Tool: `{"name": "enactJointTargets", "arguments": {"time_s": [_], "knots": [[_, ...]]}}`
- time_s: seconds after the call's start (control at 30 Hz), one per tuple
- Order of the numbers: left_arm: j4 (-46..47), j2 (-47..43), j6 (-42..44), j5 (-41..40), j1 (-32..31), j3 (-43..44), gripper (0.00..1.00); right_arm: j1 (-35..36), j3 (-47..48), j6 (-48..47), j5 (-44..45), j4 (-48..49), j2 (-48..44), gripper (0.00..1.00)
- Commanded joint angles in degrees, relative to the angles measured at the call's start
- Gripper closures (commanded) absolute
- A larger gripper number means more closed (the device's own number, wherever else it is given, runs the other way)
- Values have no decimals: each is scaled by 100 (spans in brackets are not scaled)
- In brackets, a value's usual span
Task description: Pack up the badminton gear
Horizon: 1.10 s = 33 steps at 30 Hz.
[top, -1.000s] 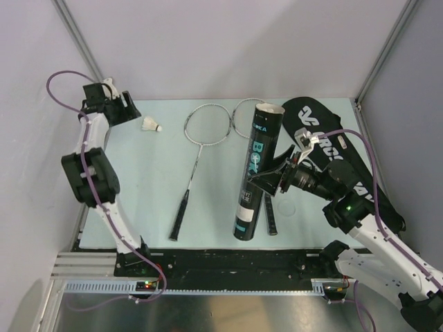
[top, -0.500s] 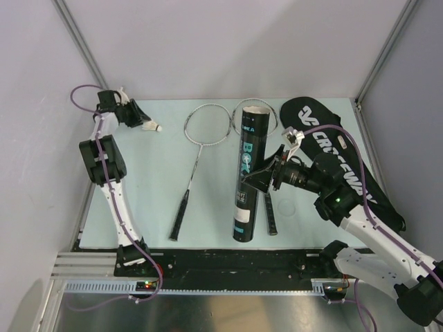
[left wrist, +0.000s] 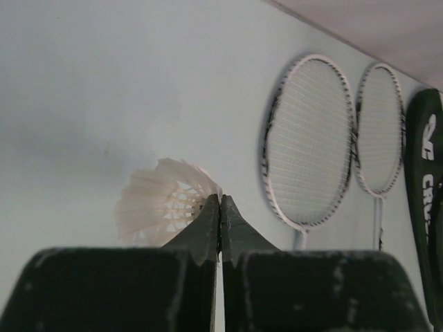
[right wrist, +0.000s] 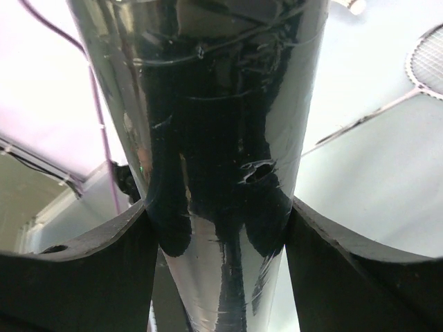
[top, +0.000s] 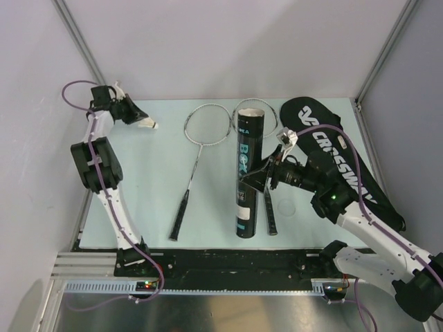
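The right tool (top: 266,173) still has its fingers spread around the black tube (top: 247,173) and squeezes it from both sides. The tube's open end, the end far from this tool, now leans a little more toward the left tool than it did a second ago. That puts the mouth closer to what has to go in.

The bigger change is at the left tool (left wrist: 219,200). It is no longer wide open and back from the shuttlecock (left wrist: 163,204). Now it is right at it, with its fingers pressed flat together at the rim of the white feathers. It looks like it nips a feather edge, but I cannot tell for sure. If the nip holds, I think the shuttlecock is ready to be lifted over to the tube.

Now the count:
- One long racket bag (top: 346,162), on the table (top: 138,194) just behind the right tool.
- One tube, in the right tool.
- Two rackets (top: 197,155) between the two tools, and the handle of one goes under the tube.
- One shuttlecock, at the tips of the left tool, and I see no others
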Motion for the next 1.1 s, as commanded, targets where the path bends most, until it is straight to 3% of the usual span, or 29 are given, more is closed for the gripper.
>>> {"name": "enactJointTargets", "arguments": {"time_s": [0.0,0.2,0.37,0.6,0.83,1.07], "knots": [[108,-1327,-236,24,-147,-582,100,5,206,-950,262,-322,160,62],[102,-3126,-369,-171,-582,-1886,100,162,635,-2159,646,-1390,501,62],[108,-5063,-582,-224,-1050,-2825,100,696,1217,-3364,1071,-2480,684,61],[11,-7136,-834,245,-1428,-3540,100,1428,1551,-4193,1845,-2995,747,60],[-131,-8468,-1228,721,-1678,-4103,100,1831,1634,-4635,2705,-3112,723,61],[-137,-9050,-1636,1059,-2016,-4486,100,2067,1636,-4645,2972,-3043,725,62]]}}
